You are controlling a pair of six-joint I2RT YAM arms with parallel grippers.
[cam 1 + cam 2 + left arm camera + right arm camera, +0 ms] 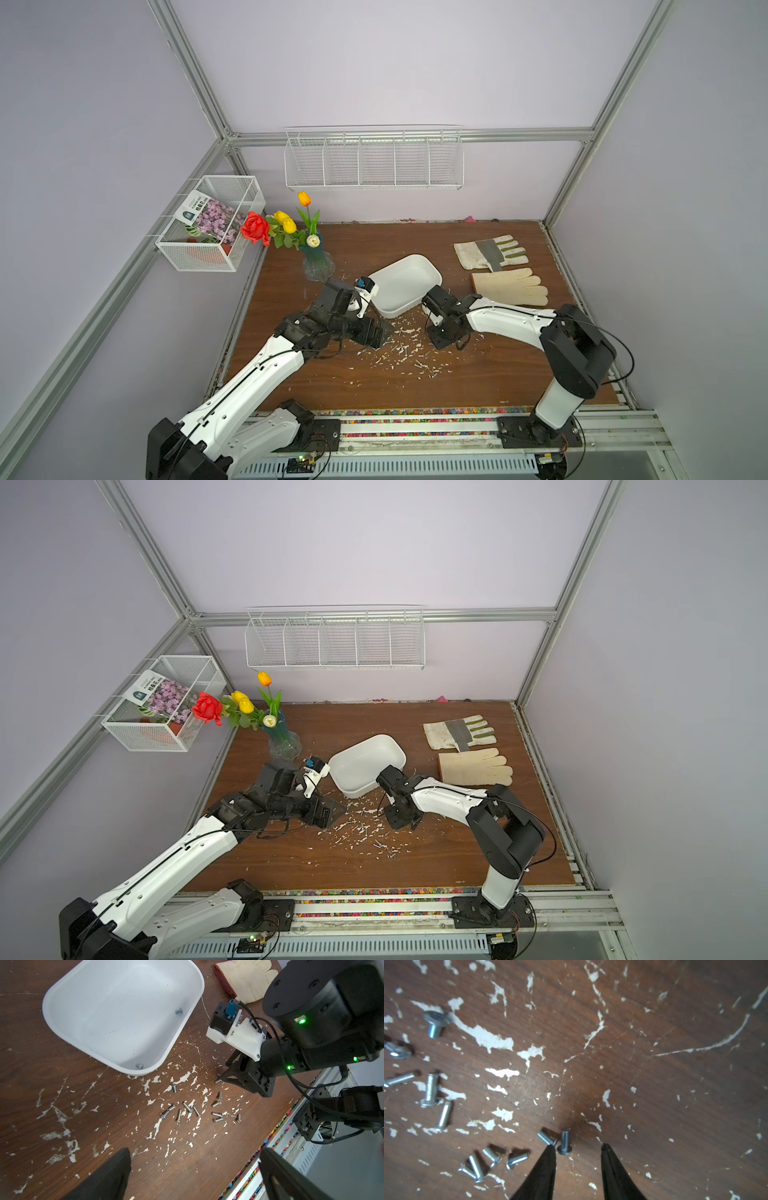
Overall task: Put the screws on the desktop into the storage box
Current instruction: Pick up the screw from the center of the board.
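Under both grippers spreads the desktop (478,374), dark brown wood grain flecked and scratched with white. Just ahead of the two grippers, between their wrists, sits the box (390,309), white, open-topped and round-cornered, flat on the board. Beyond the right arm's outer side, past the box, lies a cream glove (509,286). Near the box's front corner, the left gripper (195,1151) hangs above the board with its jaws spread wide and nothing between them. The right gripper (578,1146) is down at the surface, its black fingertips (550,1153) on or just above the wood. Its jaws stand partly apart, with bare board showing in the gap. Between the two grippers, in front of the box, the loose screws (191,1108) lie scattered on their sides, some touching, some apart. One screw (564,1142) lies between the right jaws, close against one fingertip and clear of the other, its head toward the gripper. A second one (547,1138) lies just outside that same fingertip. Two more (178,1011) rest inside the box, apart, each near a wall.
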